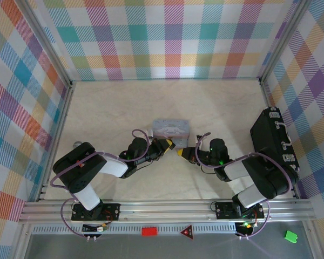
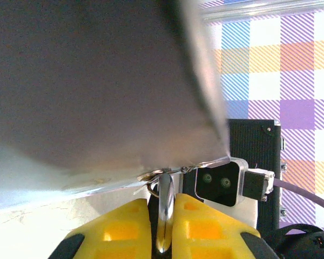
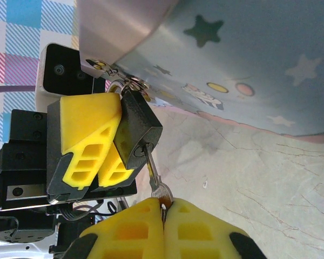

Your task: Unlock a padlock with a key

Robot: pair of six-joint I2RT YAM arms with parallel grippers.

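The left gripper (image 2: 163, 211) is pressed together on the padlock (image 3: 140, 129), and silvery metal is seen clamped between its yellow fingers (image 2: 124, 232) in the left wrist view. The black padlock body is held tilted just beside a corner of the pastel tin (image 3: 248, 59), with its shackle end at the tin's small metal latch. The key (image 3: 153, 170) is seated in the keyhole at the padlock's lower end. Its head is pinched by the right gripper (image 3: 163, 216), whose fingers are closed tightly on it. At the far right, a black case (image 1: 272, 143) is seen lying on the surface (image 1: 113, 108).
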